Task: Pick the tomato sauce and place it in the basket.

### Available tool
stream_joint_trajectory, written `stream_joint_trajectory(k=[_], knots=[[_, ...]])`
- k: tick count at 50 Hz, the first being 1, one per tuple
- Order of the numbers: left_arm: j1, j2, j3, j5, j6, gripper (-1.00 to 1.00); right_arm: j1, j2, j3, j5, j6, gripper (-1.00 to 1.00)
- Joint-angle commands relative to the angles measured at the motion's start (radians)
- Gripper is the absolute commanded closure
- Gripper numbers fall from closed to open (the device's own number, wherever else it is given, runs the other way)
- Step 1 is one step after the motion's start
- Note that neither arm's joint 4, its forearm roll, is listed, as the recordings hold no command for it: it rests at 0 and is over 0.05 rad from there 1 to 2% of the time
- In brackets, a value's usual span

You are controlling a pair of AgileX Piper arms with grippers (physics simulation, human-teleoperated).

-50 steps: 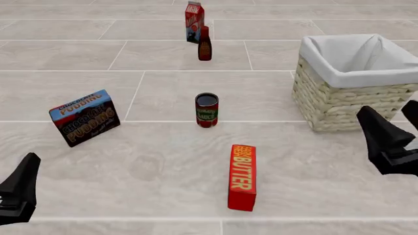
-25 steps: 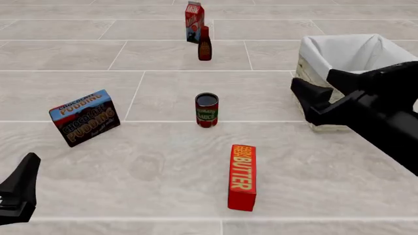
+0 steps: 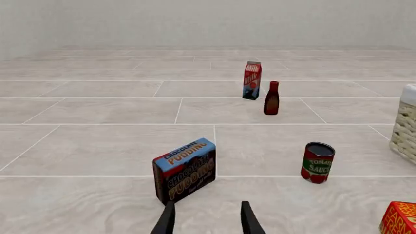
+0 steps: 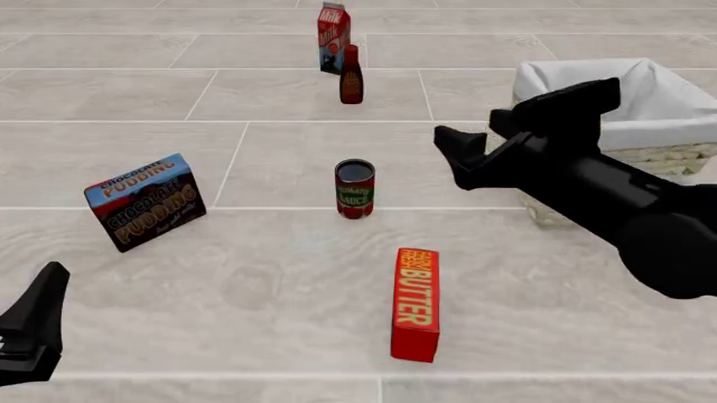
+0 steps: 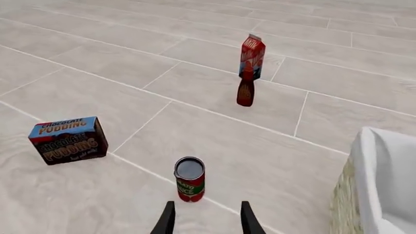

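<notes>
The tomato sauce (image 4: 354,189) is a small tin with a red and green label, upright on the tiled surface near the middle; it also shows as the tomato sauce (image 5: 189,179) and the tomato sauce (image 3: 317,162). My right gripper (image 4: 468,141) hovers to the can's right and a bit beyond it, in front of the basket (image 4: 670,102). In the right wrist view the right gripper (image 5: 206,217) is open with nothing between its fingers, the can just ahead. My left gripper (image 4: 43,311) stays low at the near left; the left gripper (image 3: 206,218) is open and holds nothing.
A chocolate pudding box (image 4: 144,201) stands at the left, and a red butter box (image 4: 415,303) lies flat near the front. A milk carton (image 4: 332,35) and a dark bottle (image 4: 351,77) stand at the back. The basket (image 5: 380,185) is lined with white cloth.
My right arm has swung in from the right edge, leftward and forward across the basket's front toward the can. The left arm and all objects have stayed put.
</notes>
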Motion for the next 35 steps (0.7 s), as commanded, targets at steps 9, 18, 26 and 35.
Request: stream_joint_trajectory(k=[9, 18, 26, 35], knots=[[0.0, 0.0, 0.0, 0.0, 0.0, -1.0, 0.025, 0.159, -0.073, -0.037, -0.033, -1.0], [0.0, 0.0, 0.0, 0.0, 0.0, -1.0, 0.042, 0.234, -0.111, -0.057, -0.034, -1.0], [0.0, 0.0, 0.0, 0.0, 0.0, -1.0, 0.052, 0.271, -0.133, -0.066, -0.039, -1.0], [0.0, 0.0, 0.0, 0.0, 0.0, -1.0, 0.062, 0.302, -0.153, -0.071, -0.046, -1.0]])
